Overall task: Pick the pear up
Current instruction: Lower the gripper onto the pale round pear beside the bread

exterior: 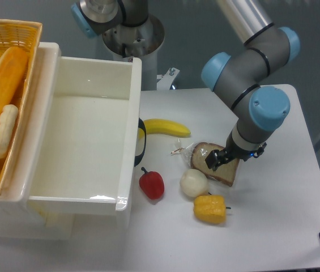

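tabletop point(273, 226): white, carries everything | white bin point(86, 136): far left of me | bagged bread slice point(208, 154): under my fingers point(219, 158), spread not discernible | pear point(193, 183): on tabletop, just down-left of fingers, untouched, beside yellow pepper point(209, 208)

On your bench point(273, 226) the pear point(194, 183) lies between the red pepper point(152, 185) and the bagged bread slice point(216, 163), touching the bread's lower left edge, with the yellow pepper point(210, 208) just below it. The claw point(223, 158) hangs over the bread slice, up and to the right of the pear; you cannot tell how far its jaws stand apart. A banana point(165, 127) lies beside the white bin point(127, 141), and a wicker basket point(26, 34) holds bread at far left.
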Tool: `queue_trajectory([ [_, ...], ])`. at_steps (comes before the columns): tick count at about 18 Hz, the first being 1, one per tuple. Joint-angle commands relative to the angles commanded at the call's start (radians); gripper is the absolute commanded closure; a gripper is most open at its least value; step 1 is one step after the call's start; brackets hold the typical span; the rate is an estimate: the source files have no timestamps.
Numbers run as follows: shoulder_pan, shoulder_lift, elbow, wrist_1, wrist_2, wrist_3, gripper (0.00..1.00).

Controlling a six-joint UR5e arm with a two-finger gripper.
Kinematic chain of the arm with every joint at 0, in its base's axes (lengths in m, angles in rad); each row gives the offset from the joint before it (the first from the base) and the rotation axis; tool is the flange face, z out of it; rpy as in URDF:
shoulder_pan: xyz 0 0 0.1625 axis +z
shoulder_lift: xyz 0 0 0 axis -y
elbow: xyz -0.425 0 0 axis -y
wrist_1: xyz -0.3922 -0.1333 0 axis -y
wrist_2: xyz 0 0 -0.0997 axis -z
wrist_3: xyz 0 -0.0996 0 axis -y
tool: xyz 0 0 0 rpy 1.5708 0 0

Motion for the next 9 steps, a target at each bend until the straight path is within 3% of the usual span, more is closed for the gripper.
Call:
queue_trajectory([
  [9, -0.038, -0.023, 0.002, 0.003, -0.048, -0.14, 0.0],
])
